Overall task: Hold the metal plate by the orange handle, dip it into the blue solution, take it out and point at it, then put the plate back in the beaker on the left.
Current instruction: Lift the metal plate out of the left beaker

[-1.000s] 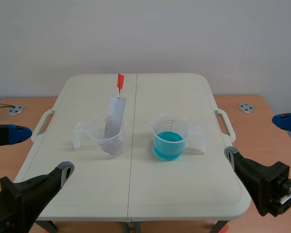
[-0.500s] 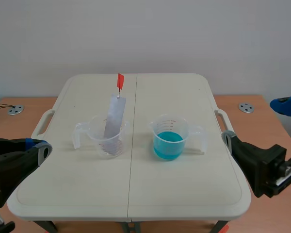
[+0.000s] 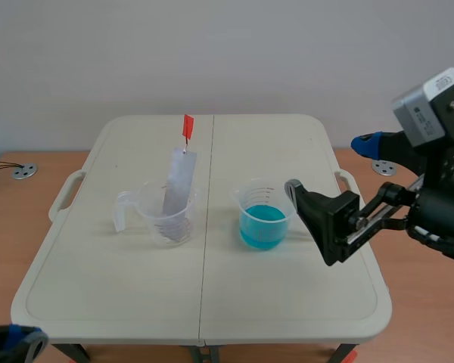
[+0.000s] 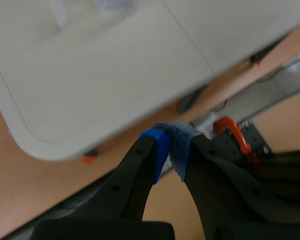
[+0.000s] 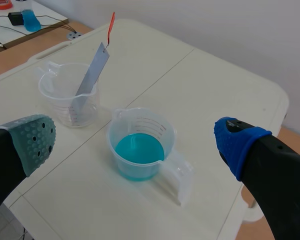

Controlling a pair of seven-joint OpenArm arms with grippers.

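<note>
The metal plate [image 3: 178, 184] stands tilted in the left beaker [image 3: 165, 219]. Its lower end is inside the clear cup and its upper part leans toward the far side of the white folding table [image 3: 287, 302]. The orange handle [image 3: 187, 126] sticks up from the plate's top end, and nothing touches it. Near it, on the other side of the table's middle seam, stands the right beaker [image 3: 265, 192], about half filled with blue solution [image 3: 260, 227]. In the scene view the right gripper [image 3: 331, 166] hangs above the table's right side, close to the right beaker but apart from it. The right wrist view shows it more clearly: the grey-green pad and the blue pad are spread wide with nothing between them, and both beakers lie ahead of the gripper. The left gripper [image 4: 169, 142] is almost out of the scene view; only a blue tip and a grey pad show at the low left corner, so its fingers cannot be judged there. The left wrist view settles this: the two pads are pressed together and hold nothing, off the table past its rounded near corner, above an orange clamp [image 4: 232, 134].
</note>
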